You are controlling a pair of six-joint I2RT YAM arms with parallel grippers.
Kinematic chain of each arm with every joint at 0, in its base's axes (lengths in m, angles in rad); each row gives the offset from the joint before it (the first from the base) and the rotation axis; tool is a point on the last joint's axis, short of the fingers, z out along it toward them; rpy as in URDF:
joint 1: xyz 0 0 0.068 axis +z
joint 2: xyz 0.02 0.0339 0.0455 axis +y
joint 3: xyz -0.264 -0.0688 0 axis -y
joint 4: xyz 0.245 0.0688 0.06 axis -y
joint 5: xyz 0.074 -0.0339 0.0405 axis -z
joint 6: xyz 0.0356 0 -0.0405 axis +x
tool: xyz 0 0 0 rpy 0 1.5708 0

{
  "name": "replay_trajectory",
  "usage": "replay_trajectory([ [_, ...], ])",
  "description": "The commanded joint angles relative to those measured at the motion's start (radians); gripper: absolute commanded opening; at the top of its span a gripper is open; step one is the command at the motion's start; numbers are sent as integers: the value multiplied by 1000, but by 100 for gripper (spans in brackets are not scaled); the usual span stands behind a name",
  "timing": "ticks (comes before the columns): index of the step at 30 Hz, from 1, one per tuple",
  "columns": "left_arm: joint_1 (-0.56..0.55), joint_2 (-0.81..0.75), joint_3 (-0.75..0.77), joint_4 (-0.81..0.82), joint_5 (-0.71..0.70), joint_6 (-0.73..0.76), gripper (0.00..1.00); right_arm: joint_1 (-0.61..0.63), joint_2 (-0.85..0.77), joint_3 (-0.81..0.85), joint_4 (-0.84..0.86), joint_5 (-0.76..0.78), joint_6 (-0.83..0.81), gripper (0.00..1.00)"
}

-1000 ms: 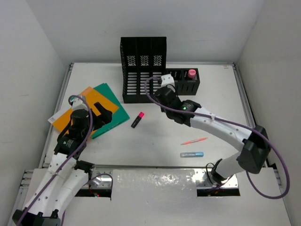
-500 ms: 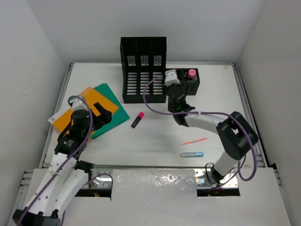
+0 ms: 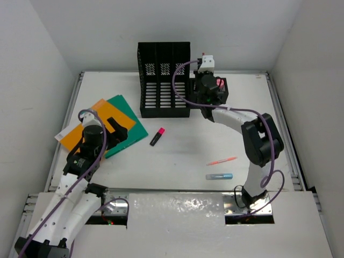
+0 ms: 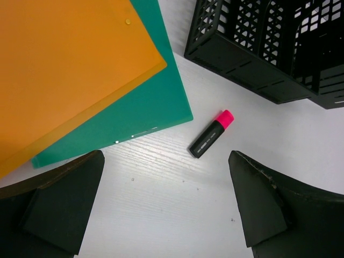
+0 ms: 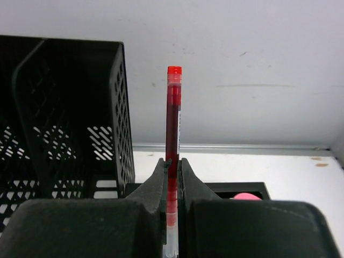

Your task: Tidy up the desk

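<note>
The white desk (image 3: 188,156) holds scattered stationery. My right gripper (image 3: 207,90) is at the back, over the small black pen organizer (image 3: 223,97), which has a pink-topped item (image 3: 219,83) in it. In the right wrist view the gripper (image 5: 172,161) is shut on a red pen (image 5: 172,123) that stands upright between the jaws. My left gripper (image 3: 114,133) hangs open and empty over the desk in the left wrist view (image 4: 166,204), beside the green folder (image 4: 161,102). A black highlighter with a pink cap (image 4: 212,133) lies just ahead of it.
A tall black slotted file holder (image 3: 164,80) stands at the back centre. An orange folder (image 3: 88,129) lies on the green folder (image 3: 134,129) at the left. An orange pen (image 3: 221,160) and a blue tube (image 3: 219,176) lie at the front right. The highlighter (image 3: 157,136) lies mid-desk.
My right arm has swung from in front of the file holder back and to the right, ending over the pen organizer. The left arm has not moved.
</note>
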Motion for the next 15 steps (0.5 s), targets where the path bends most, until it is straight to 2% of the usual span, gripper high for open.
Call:
replay_trajectory([
  [1, -6, -2, -1, 11, -24, -18, 98, -34, 39, 64, -10, -96, 128, 0],
  [7, -5, 4, 0, 8, -29, -19, 98, -77, 128, 139, -39, -176, 246, 0],
  [15, -6, 1, 3, -1, -50, -26, 98, -82, 224, 249, -94, -205, 278, 0],
])
